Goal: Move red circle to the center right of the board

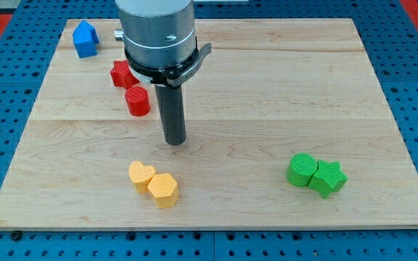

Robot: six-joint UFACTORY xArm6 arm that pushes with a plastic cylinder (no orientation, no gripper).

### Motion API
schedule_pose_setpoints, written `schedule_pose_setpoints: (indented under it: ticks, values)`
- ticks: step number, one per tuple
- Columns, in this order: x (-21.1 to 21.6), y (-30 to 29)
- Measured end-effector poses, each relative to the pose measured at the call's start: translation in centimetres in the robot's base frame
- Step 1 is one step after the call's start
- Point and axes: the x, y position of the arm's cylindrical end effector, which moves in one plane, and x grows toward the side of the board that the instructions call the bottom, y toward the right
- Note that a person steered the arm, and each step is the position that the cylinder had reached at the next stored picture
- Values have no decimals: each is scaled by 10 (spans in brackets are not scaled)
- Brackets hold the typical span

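The red circle (pixel 138 101), a short red cylinder, stands on the wooden board (pixel 267 87) at the upper left of centre. A red star (pixel 123 73) sits just above and to its left, partly behind the arm's grey housing. My tip (pixel 175 141) is the lower end of the dark rod, resting on the board to the right of and below the red circle, a short gap apart from it.
A blue triangle and a blue cube touch at the top left corner. A yellow heart (pixel 141 175) and a yellow hexagon (pixel 163 190) touch at the bottom left of centre. A green circle (pixel 302 169) and a green star (pixel 329 177) touch at the bottom right.
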Motion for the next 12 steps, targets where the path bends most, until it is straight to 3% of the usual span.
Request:
schedule_pose_setpoints:
  ticks: [1, 3, 6, 8, 10, 11, 12]
  values:
    - [0, -7]
    - [-8, -87]
    - [-66, -103]
    - [-78, -13]
    - [-148, 30]
    - [-146, 85]
    - [-88, 100]
